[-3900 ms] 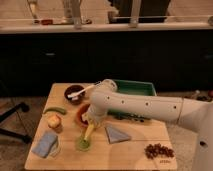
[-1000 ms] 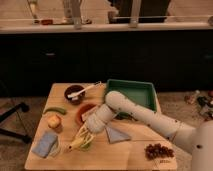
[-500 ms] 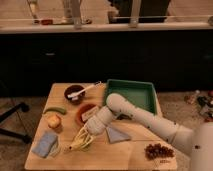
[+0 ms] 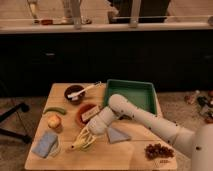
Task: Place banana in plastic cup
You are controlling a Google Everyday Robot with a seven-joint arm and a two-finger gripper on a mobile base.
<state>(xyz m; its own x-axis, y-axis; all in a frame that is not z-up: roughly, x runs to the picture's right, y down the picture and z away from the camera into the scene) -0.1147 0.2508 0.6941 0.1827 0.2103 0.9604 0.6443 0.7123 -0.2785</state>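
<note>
The pale-yellow banana [image 4: 78, 143] lies slanted, its lower end pointing down-left toward the table's front. Its upper end is at my gripper [image 4: 91, 133], which is shut on it. The light-green plastic cup [image 4: 88, 142] sits right under the gripper and is mostly covered by the banana and the fingers. I cannot tell whether the cup is upright or tipped. My white arm [image 4: 131, 113] reaches in from the right, across the table.
On the wooden table [image 4: 100, 162] are an orange-red bowl [image 4: 86, 113], a dark bowl with a white spoon [image 4: 74, 93], a green pod [image 4: 54, 109], a round yellow-orange fruit [image 4: 53, 121], a blue sponge [image 4: 45, 144], a green tray [image 4: 131, 94], a grey-blue napkin [image 4: 118, 134] and grapes [image 4: 158, 150].
Since the earliest frame the arm has moved level to the front-left and turned, and the banana now slants low across the cup. Over the last second almost nothing has moved.
</note>
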